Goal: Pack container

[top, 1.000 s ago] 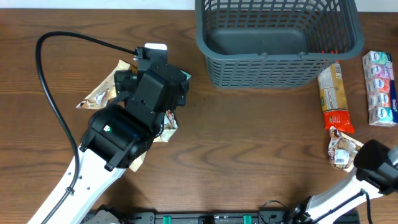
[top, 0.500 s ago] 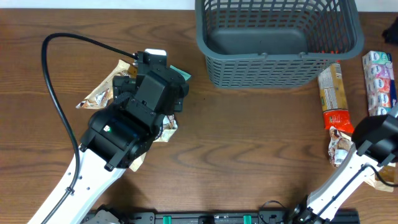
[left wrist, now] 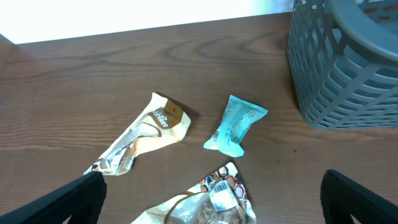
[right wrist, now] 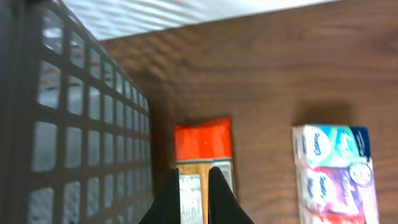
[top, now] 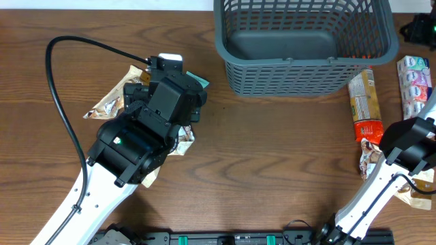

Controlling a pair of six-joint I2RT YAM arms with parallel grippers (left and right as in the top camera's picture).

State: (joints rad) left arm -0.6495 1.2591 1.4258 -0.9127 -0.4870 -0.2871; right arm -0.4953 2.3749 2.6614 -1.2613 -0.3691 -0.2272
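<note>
The dark wood-grain table [top: 272, 156] ends at a white strip [left wrist: 124, 15] along its far edge. The container [top: 305, 47] stands upright there, right of centre. The left gripper [left wrist: 211, 183] hangs spread wide near a teal packet [left wrist: 235, 124]. The right gripper [right wrist: 194, 183] is pinched closed and holds nothing, above an orange-ended packet [right wrist: 202, 146] just beside the container

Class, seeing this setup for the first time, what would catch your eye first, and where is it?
The big grey-blue lattice container at the table's far edge, nothing visible inside. Then the bulky black left arm over scattered snack packets on the left, a teal packet among them. Right of the container lie an orange-ended packet and a pastel multipack.
</note>
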